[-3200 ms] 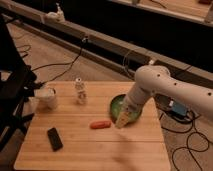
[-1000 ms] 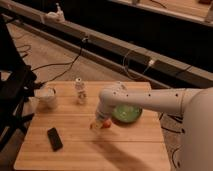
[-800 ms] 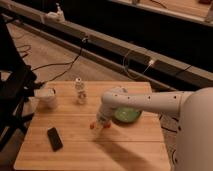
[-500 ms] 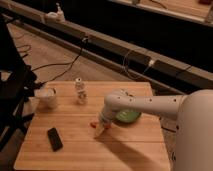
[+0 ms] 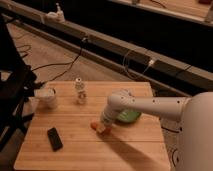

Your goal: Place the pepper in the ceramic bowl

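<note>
The pepper (image 5: 94,125) is a small orange-red piece lying on the wooden table (image 5: 75,150), with only its left end showing from under my gripper (image 5: 104,127). The gripper is down at the table, right over the pepper. The ceramic bowl (image 5: 128,116) with its green inside sits just right of the gripper, partly hidden behind my white arm (image 5: 150,105).
A white mug (image 5: 48,98) stands at the table's left. A small white bottle (image 5: 79,91) stands behind the middle. A flat black device (image 5: 55,138) lies at the front left. A dark chair (image 5: 12,95) is left of the table; cables run along the floor behind.
My arm swung from over the bowl to the left and came down onto the pepper. In the last second the gripper settled lower around it.
</note>
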